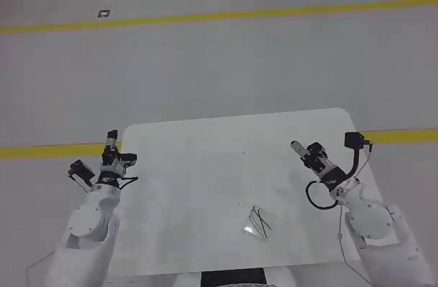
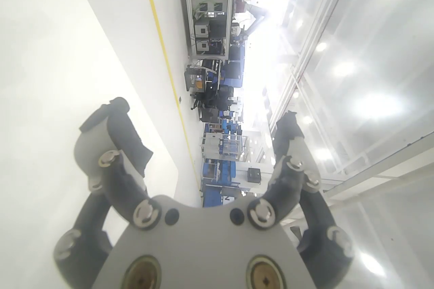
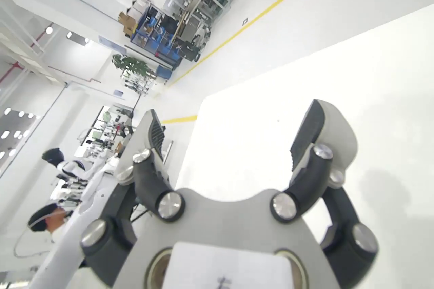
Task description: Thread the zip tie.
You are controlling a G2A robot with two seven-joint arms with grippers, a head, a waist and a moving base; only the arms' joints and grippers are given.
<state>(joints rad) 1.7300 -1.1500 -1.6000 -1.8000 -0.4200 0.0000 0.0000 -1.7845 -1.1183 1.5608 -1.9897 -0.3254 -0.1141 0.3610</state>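
The left pincer [image 2: 202, 114] hangs over the left edge of the table [image 1: 204, 165], its fingers spread wide with nothing between them. It is well apart from the work, so it has a long way to come in, and a long approach leaves more room for a small aiming error.

Toward the middle, near the front edge of the table, lies the zip tie [image 1: 259, 221]. It appears as a small cluster of thin black strands crossing one another, flat on the white surface. A pale glinting patch [image 1: 249, 229] touches it, possibly a clear wrapper, though the top view is too coarse to be sure. This is where I judge the trouble to lie:

- The strands lie flat, so a pinch from above may skid off or press them down instead of lifting them.
- The strands overlap, so a grasp could take two at once or drag the cluster along.
- If the pale patch is a wrapper, it may be lifted with the tie.
- The head and the tail cannot be told apart from here, so a grasp at the wrong end would spoil the threading.

On the right, the right pincer [image 3: 234, 114] hangs over the right part of the table, also spread apart and empty, and also well apart from the tie. Threading needs both ends held and lined up closely, so any twist in either grasp would probably make the tail miss the slot.
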